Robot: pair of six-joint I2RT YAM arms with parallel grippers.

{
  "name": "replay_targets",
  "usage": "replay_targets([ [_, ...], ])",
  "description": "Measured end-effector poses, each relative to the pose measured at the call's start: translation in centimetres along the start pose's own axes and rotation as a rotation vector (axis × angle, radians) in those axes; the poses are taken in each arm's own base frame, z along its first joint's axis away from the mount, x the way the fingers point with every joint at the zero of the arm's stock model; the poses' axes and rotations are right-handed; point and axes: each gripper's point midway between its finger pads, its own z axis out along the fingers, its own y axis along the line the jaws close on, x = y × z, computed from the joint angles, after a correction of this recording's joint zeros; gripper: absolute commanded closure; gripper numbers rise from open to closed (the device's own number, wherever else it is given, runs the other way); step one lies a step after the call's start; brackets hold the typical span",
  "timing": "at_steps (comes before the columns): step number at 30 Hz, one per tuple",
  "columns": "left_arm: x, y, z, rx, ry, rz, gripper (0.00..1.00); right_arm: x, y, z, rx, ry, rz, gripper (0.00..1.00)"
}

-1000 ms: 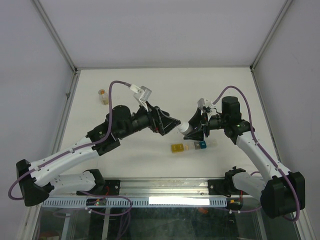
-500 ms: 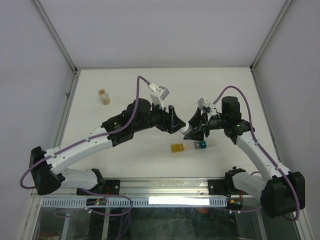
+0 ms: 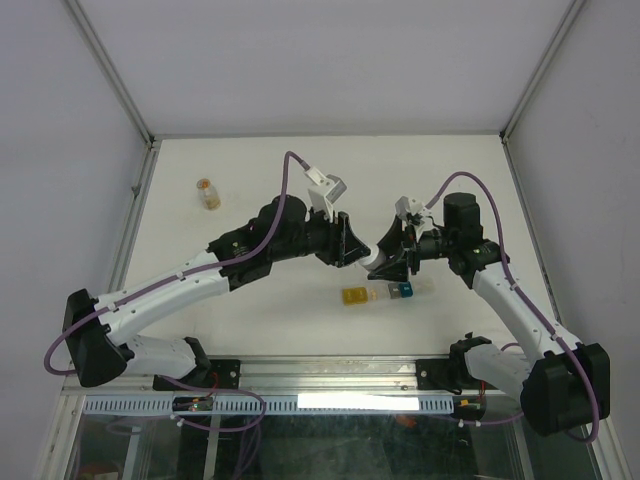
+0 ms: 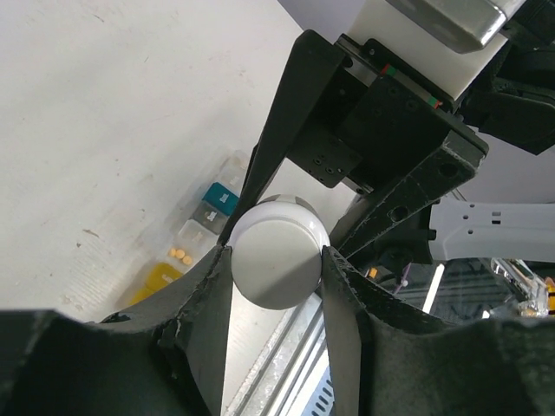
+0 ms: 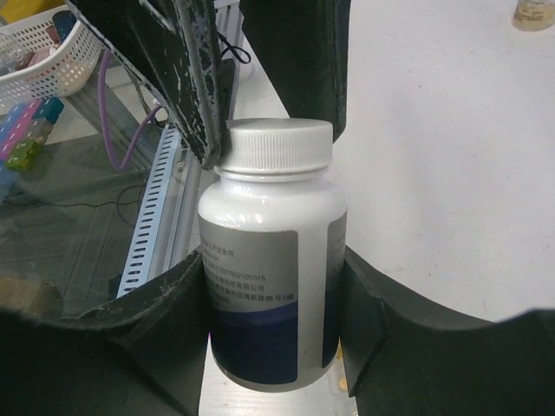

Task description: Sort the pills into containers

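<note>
The containers (image 3: 384, 292) lay as one short strip on the white surface (image 3: 300, 165), near its front edge and a little right of centre. The yellow compartment (image 3: 353, 296) was at the left end and the teal one (image 3: 403, 291) towards the right, with clear cells between them. The left wrist view showed a few small orange pills (image 4: 180, 255) in one clear cell.

Just on the far side of the strip, a white bottle (image 5: 269, 286) with a blue band on its label was held between the two arms. Its white cap (image 4: 277, 263) pointed to the left. The surface was pale and scuffed, and a small vial (image 3: 206, 192) with an orange top stood well apart at the far left. Plain grey walls with metal corner rails closed in the space, and an aluminium rail (image 3: 330, 375) ran along the near edge. Past that edge, the right wrist view showed a white basket (image 5: 43, 52).

The right end effector (image 5: 273, 269) was partly closed, grasping the bottle's body with a finger pressed to each side. The left end effector (image 4: 277, 260) was clenched narrowly on the cap, both dark fingers touching its rim.
</note>
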Motion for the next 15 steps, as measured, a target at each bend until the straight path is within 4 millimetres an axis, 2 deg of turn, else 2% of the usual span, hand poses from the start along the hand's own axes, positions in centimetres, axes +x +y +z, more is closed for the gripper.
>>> replay_targets([
  [6,0.1,-0.3,0.0,0.036,0.014,0.067,0.81,0.1,0.2,0.0,-0.008,0.000,0.007,1.00],
  [10,0.5,-0.9,-0.2,0.172,0.034,0.273,0.82,0.0,0.6,0.0,-0.028,-0.005,0.006,1.00],
  [12,0.9,-1.1,-0.4,0.266,0.037,0.422,0.78,0.1,0.8,0.0,-0.035,-0.004,0.013,1.00],
  [13,1.2,-1.0,-0.6,0.323,0.032,0.529,0.73,0.2,0.9,0.0,-0.040,-0.004,0.015,1.00],
  [15,1.5,-1.1,-0.8,0.408,0.014,0.695,0.45,0.2,1.1,0.1,-0.051,-0.002,0.016,1.00],
])
